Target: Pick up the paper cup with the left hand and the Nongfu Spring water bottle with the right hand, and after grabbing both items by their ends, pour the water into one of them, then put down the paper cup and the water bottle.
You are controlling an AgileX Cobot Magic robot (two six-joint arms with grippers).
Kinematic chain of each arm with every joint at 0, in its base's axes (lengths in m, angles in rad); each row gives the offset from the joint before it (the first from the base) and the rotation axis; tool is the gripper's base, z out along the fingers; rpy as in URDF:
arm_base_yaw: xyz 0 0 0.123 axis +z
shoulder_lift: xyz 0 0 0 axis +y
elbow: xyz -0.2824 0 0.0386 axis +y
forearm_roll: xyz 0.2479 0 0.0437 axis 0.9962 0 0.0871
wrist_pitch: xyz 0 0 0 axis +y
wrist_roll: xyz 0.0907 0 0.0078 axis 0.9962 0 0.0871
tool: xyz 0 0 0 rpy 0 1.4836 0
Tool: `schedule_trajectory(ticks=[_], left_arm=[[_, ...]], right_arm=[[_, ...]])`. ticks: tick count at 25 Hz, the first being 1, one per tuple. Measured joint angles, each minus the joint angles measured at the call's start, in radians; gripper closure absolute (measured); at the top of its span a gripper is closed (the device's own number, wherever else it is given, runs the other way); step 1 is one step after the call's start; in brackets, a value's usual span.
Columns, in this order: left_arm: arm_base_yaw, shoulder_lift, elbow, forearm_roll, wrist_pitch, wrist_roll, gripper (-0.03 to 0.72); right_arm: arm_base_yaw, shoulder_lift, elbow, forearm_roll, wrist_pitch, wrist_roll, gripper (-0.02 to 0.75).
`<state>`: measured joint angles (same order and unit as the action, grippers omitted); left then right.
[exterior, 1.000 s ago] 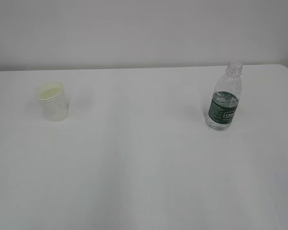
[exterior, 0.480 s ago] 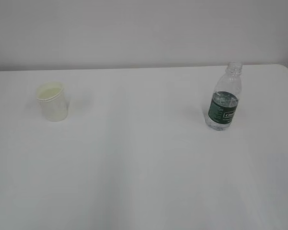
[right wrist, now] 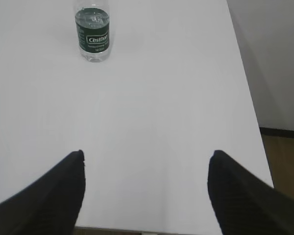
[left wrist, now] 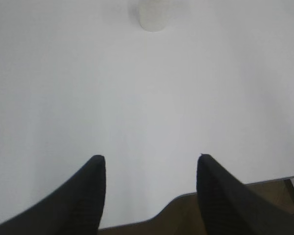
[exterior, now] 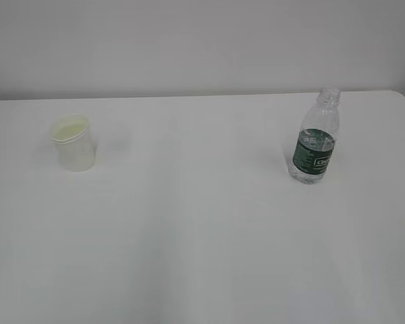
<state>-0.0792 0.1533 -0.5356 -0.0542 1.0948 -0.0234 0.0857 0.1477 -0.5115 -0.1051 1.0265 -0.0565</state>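
Between the earlier exterior frames and this one I see nothing on the table (exterior: 202, 256) shift: the paper cup (exterior: 73, 143) and the Nongfu Spring water bottle (exterior: 316, 146) stand where they stood, and neither arm has come into that view.

The paper cup sits upright on the left side of the white table, its rolled rim and pale yellowish inside facing up toward the camera. The bottle stands upright well apart from it on the right side, clear and ribbed, uncapped, with a dark green label carrying white print and a little water showing inside.

From the left wrist view, my left end effector (left wrist: 151, 166) has its two black fingers spread with nothing between them, hanging over the near edge of the table. The cup (left wrist: 155, 14) shows only as a pale shape at the very top of that picture, far ahead and roughly in line with the gap.

From the right wrist view, the right end effector (right wrist: 146, 161) is spread wider, also empty, over bare tabletop near the table's right edge. The bottle (right wrist: 92, 30) stands far ahead, left of the gap's centre, its top cut off by the frame.
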Motion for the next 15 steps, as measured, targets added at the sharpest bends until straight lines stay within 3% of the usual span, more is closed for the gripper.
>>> schedule_trajectory(ticks=[15], left_arm=[[0.0, 0.0, 0.0, 0.0, -0.004, 0.0, 0.276]], right_arm=[[0.0, -0.085, 0.011, 0.066, 0.097, -0.006, 0.147]])
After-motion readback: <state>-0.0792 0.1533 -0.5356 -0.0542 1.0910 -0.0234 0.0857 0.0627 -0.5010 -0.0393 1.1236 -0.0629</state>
